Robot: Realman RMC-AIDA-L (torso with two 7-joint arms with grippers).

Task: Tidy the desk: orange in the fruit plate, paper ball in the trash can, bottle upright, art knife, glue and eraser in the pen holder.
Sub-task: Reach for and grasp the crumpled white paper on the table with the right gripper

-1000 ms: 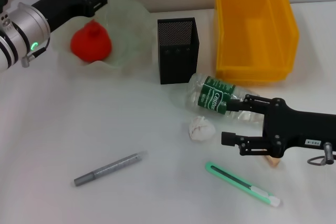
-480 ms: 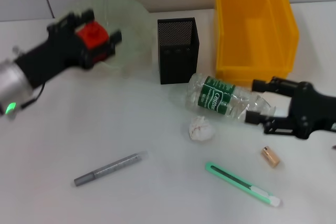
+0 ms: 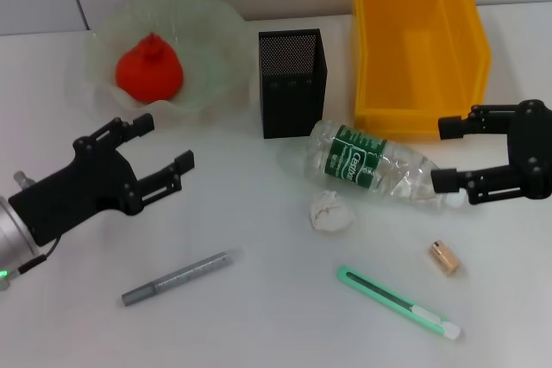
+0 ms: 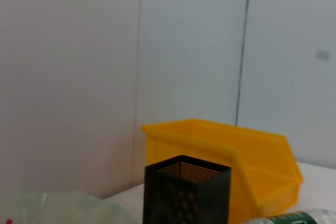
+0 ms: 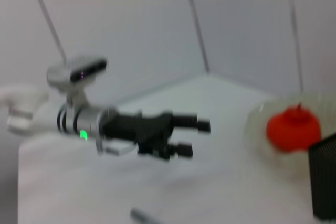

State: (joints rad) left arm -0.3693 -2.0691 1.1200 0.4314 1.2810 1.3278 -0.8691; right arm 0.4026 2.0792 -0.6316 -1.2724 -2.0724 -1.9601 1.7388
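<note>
Orange (image 3: pixel 149 72) in fruit plate (image 3: pixel 211 58)

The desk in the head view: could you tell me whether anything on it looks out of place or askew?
Yes. The bottle lies on its side between the pen holder and the open right gripper. The paper ball and art knife lie loose on the desk, outside any container.

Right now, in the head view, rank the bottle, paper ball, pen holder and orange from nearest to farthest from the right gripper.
1. Bottle, lying beside the right gripper, toward the centre.
2. Paper ball, just past the bottle, nearer the robot.
3. Pen holder, centre, behind the bottle.
4. Orange, in the plate, far left.
</note>
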